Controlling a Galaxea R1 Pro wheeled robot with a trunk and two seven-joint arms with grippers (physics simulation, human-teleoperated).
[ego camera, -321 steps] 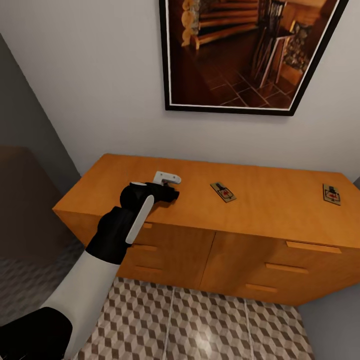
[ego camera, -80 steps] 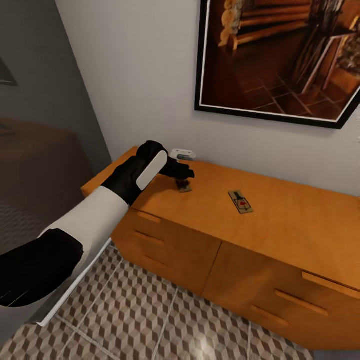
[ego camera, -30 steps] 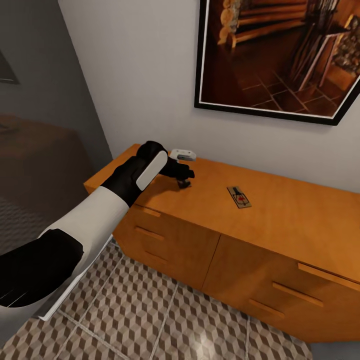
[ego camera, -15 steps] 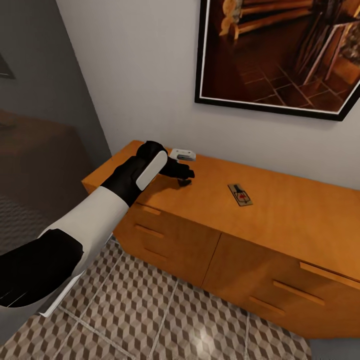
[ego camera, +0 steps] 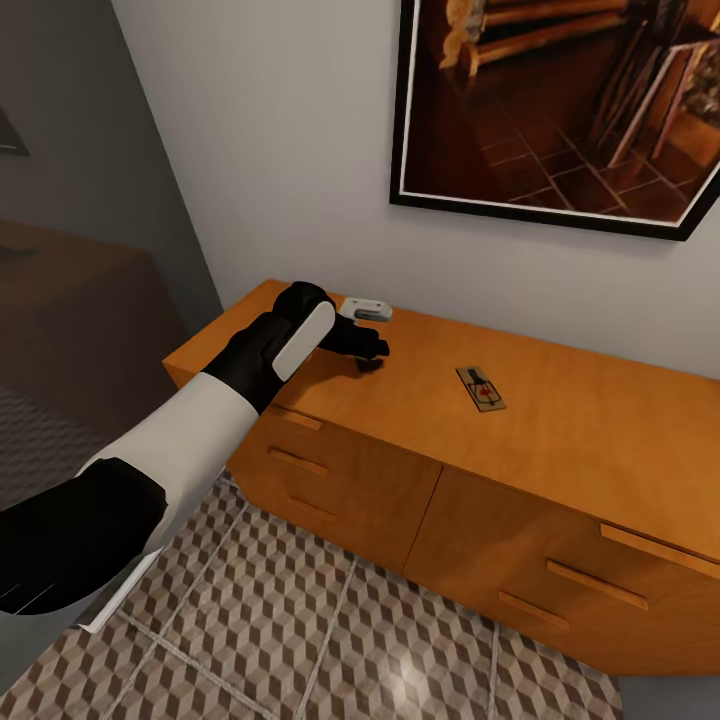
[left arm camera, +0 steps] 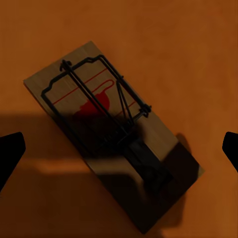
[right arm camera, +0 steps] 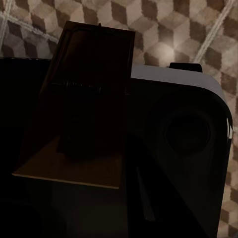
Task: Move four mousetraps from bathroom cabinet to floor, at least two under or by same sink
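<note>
The left arm reaches out over the left end of the cabinet (ego camera: 560, 420). Its gripper (ego camera: 366, 352) hangs just above the orange top. In the left wrist view, a mousetrap (left arm camera: 111, 134) lies flat on the wood, right under the gripper. The two dark fingertips (left arm camera: 10, 151) sit far apart at the picture's edges, one on each side of the trap. So the left gripper is spread wide and is not touching the trap. The trap has a black wire frame and a red mark in the middle. The gripper's shadow falls over part of it.

A second trap (ego camera: 481, 388) lies flat on the cabinet top, near the middle, well apart from the left gripper. The small white piece that shows by the wall is part of the left gripper.

In the right wrist view, a third trap (right arm camera: 82, 109) shows very close and dark, tilted up, with the tiled floor (right arm camera: 173, 29) behind it. A dark rounded part of the robot is beside it. The right gripper is closed, holding this trap up off the floor.

A big framed picture (ego camera: 560, 100) hangs on the wall above the cabinet. The patterned floor (ego camera: 330, 640) lies in front of the drawers.
</note>
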